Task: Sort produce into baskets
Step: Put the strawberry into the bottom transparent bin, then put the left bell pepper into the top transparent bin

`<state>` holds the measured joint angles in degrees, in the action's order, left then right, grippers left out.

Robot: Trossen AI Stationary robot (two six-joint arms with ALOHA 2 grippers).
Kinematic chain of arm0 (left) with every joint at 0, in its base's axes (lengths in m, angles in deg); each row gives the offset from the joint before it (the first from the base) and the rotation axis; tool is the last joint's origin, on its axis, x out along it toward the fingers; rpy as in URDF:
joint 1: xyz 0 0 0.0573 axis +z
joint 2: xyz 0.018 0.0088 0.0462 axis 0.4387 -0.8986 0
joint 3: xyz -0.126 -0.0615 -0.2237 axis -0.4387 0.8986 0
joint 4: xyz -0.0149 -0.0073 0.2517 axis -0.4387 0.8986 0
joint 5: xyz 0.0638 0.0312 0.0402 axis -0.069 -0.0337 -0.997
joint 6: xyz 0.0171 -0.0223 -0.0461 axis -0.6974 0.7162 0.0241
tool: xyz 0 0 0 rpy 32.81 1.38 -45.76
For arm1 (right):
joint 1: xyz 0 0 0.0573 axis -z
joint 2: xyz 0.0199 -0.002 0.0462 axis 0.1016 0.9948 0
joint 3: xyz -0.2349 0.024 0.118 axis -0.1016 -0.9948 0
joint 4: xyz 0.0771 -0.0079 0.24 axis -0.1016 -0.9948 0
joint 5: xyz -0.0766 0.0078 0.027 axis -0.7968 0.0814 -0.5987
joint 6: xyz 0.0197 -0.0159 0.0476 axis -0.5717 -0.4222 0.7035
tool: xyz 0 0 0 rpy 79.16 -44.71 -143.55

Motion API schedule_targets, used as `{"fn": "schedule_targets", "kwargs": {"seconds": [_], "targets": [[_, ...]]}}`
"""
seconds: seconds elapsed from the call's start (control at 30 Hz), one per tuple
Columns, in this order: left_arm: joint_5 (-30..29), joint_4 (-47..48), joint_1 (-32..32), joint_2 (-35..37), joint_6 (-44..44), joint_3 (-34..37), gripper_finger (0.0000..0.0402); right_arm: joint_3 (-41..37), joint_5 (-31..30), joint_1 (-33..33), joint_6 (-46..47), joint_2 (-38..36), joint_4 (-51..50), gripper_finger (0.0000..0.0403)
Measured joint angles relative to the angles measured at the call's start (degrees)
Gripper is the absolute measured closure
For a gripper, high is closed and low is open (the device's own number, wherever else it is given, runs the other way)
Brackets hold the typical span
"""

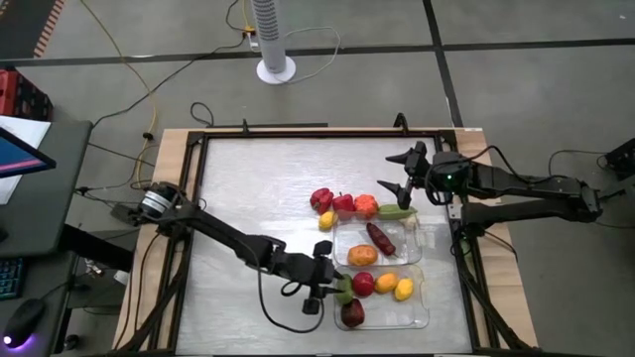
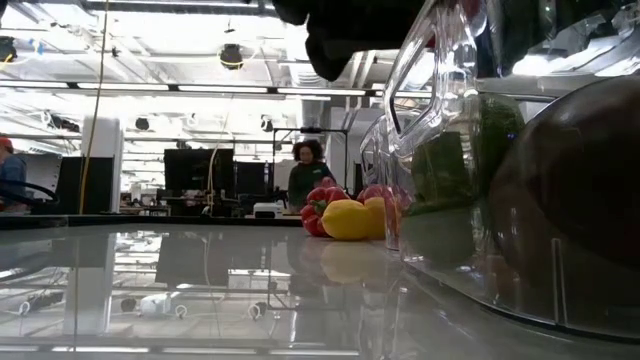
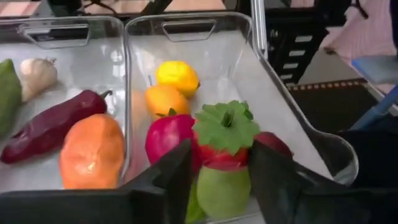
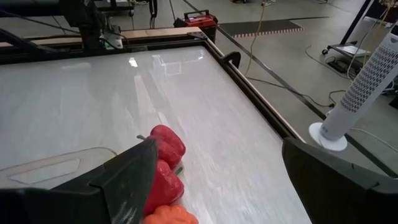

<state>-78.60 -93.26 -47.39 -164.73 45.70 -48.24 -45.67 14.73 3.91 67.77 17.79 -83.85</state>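
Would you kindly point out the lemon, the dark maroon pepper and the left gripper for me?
lemon (image 3: 177, 77): left wrist view, middle of its yellow skin.
dark maroon pepper (image 3: 53, 125): left wrist view, middle of its long body.
left gripper (image 1: 319, 287): high view, midway between the fingertips.

Left gripper jaws narrowed; right gripper jaws wide.

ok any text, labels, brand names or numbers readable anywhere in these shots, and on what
None can be read in any view.
The two clear trays and the toy produce in them carry no labels.
Left gripper and right gripper: no markings show.
White tower fan: no legible brand.
Screens in the room beyond the table: too far and blurred to read.
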Motion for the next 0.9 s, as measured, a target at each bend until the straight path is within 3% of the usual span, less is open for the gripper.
{"fn": "schedule_targets", "kwargs": {"seconds": [0.2, 0.3, 0.4, 0.5, 0.57, 0.67, 0.9], "targets": [[-2.9, 4.4, 0.0, 0.9, -3.3, -0.9, 0.0172, 0.0, 0.1, 0.0, 0.0, -0.2, -1.8, 0.0033], [-5.5, 7.9, 0.0, 3.0, -5.7, -0.9, 0.0153, 0.0, 0.0, 0.0, 0.3, -1.8, -7.3, 0.0033], [-6.7, 9.2, 0.2, 6.0, -8.7, 0.8, 0.0153, 0.0, -3.1, 0.0, 3.3, -4.2, -13.9, 0.0033], [-7.5, 7.0, 1.0, 10.2, -12.1, 4.7, 0.0165, 0.0, -9.0, 0.7, 8.0, -4.8, -18.6, 0.0033], [-7.3, 3.4, 2.5, 13.5, -14.1, 7.8, 0.0174, 0.1, -9.5, 1.9, 10.0, -3.3, -21.7, 0.0033], [-6.9, -2.1, 5.6, 18.7, -16.6, 13.3, 0.0187, 0.4, -6.7, 3.7, 10.5, 0.4, -29.8, 0.0033], [-5.6, -7.9, 13.4, 29.1, -19.1, 22.9, 0.0194, 4.2, 1.9, 6.4, 7.7, 8.7, -28.2, 0.0033]]}}
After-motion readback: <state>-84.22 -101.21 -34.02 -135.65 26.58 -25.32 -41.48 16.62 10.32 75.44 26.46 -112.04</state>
